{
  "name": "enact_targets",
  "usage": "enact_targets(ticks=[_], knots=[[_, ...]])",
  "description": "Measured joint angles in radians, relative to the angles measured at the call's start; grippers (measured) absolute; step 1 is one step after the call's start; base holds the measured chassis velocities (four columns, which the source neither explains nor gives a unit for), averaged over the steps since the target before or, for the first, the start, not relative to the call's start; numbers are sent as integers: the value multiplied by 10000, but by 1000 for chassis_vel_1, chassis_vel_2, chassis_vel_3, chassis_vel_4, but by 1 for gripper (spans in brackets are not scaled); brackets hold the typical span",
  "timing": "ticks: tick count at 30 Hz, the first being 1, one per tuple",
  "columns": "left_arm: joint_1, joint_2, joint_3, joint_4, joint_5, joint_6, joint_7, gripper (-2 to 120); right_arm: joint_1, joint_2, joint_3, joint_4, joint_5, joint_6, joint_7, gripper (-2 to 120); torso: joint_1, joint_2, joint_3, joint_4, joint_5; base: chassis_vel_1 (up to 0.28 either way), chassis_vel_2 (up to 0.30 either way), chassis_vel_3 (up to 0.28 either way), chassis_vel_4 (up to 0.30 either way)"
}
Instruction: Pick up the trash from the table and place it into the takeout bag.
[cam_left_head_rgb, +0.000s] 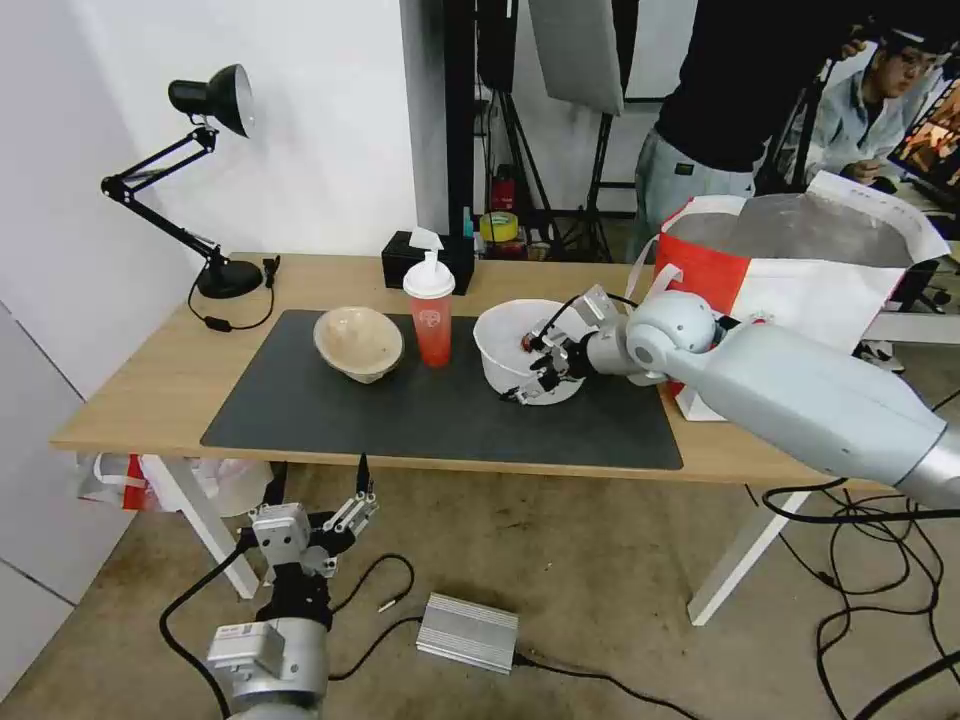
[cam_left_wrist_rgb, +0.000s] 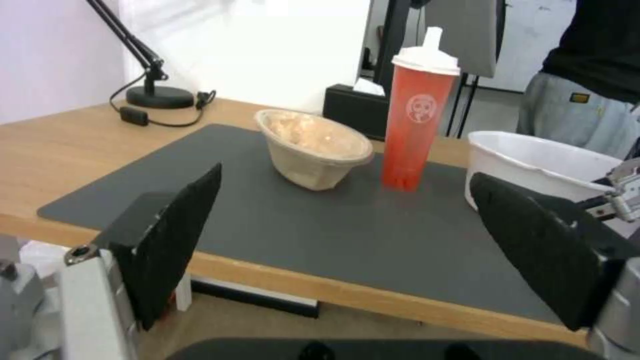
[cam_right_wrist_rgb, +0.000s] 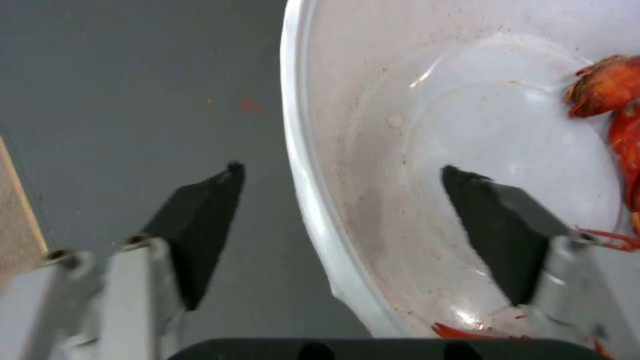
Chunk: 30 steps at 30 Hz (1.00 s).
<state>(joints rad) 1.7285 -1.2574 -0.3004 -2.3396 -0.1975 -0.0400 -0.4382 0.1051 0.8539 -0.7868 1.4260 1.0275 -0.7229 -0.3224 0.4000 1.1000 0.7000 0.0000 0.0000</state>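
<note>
The desk (cam_left_head_rgb: 150, 390) carries all three trash items on its mat (cam_left_head_rgb: 400, 420); the bag (cam_left_head_rgb: 800, 270) stands open at the right, ready to receive them. The right tool (cam_right_wrist_rgb: 340, 200) straddles the white bowl (cam_left_head_rgb: 505, 345) rim, spread, one finger inside, set to pinch. The left tool (cam_left_head_rgb: 345, 505) hangs spread below the near edge, idle.

My right arm (cam_left_head_rgb: 800, 395) stretched forward and across, its hand (cam_left_head_rgb: 535, 372) spread open with fingers (cam_right_wrist_rgb: 497, 225) pointing down, my left hand (cam_left_head_rgb: 345, 510) low, parked, open wide
</note>
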Motion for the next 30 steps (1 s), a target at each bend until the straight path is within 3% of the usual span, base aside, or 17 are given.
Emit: enact_targets(ticks=[7, 11, 15, 17, 19, 30], knots=[[78, -35, 21, -174, -160, -4, -7, 100, -157, 66, 46, -120, -31, 10, -40, 54, -1, 1, -1, -1, -1, 0, 0, 0, 0], [100, -34, 18, -211, -185, -5, -18, 100, -236, 100, 45, -159, -41, 5, -43, 31, 0, 0, 0, 1, 0, 0, 0, 0, 0], [93, -23, -2, -223, -201, -5, -26, 100, -251, 102, 45, -170, -44, 5, -36, 19, -1, 0, 0, 1, 1, 0, 0, 0, 0], [93, -23, -2, -223, -201, -5, -26, 100, -251, 102, 45, -170, -44, 5, -36, 19, -1, 0, 0, 1, 1, 0, 0, 0, 0], [81, -4, -19, -292, -223, -6, -59, 100, -229, 114, 43, -190, -41, 6, -10, 2, -1, 1, -1, -1, -1, 0, 0, 0, 0], [-9, 34, -45, -265, -264, 5, -192, 100, -79, 177, -16, -201, -3, 6, 29, 0, 0, 0, 0, 2, 1, 0, 0, 0, 0]])
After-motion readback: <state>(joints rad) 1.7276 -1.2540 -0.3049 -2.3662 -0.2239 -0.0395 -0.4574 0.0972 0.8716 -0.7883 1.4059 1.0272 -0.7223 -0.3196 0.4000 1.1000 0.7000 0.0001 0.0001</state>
